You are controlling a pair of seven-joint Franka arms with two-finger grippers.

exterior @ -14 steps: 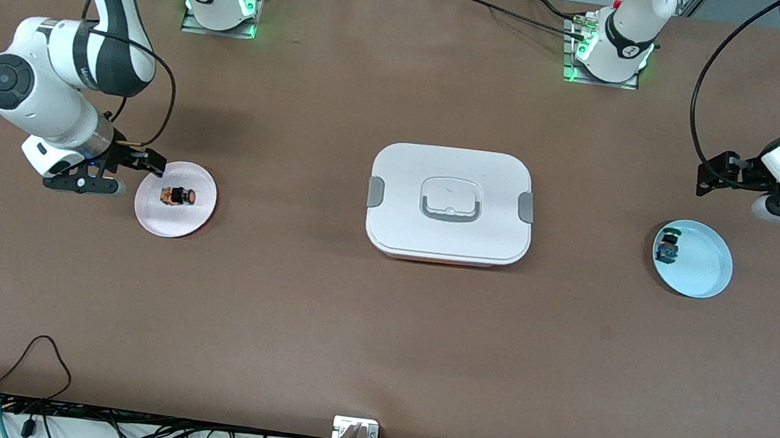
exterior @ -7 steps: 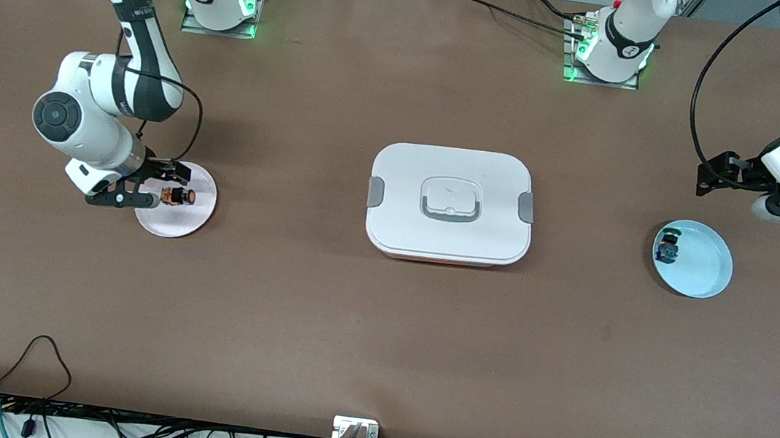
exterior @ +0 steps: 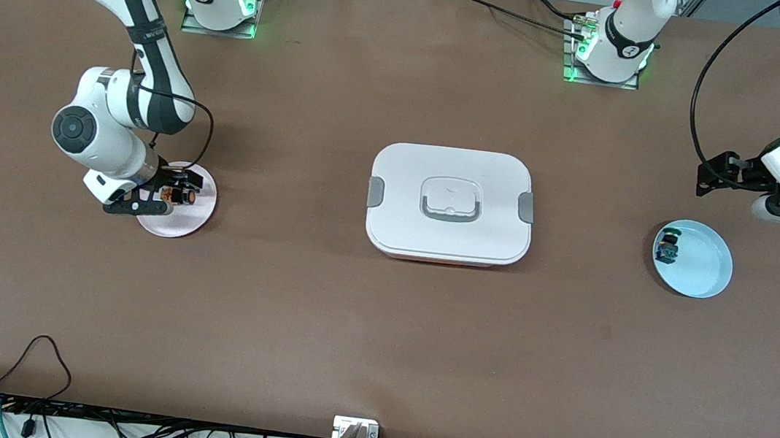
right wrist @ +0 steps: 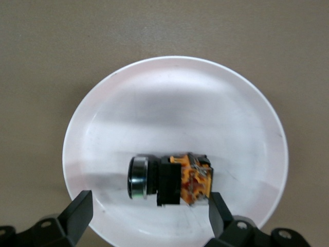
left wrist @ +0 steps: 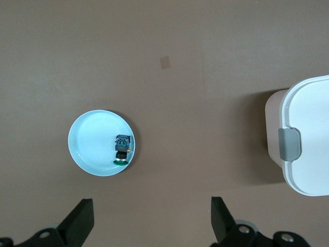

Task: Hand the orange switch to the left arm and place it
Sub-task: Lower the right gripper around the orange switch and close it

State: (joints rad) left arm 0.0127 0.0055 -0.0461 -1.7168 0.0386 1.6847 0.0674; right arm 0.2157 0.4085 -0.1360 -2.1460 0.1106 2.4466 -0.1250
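Now we see the orange switch (right wrist: 169, 180) lying on the pink plate (exterior: 195, 219) at mid-left of the front view, our right gripper (exterior: 171, 194) spread wide around it; our left gripper (left wrist: 149, 226) waits, unclenched, above the blue plate (left wrist: 92, 139).

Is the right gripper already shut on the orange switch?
No: in the right wrist view the right gripper is open, its fingers apart, and the orange switch lies on the pink plate.
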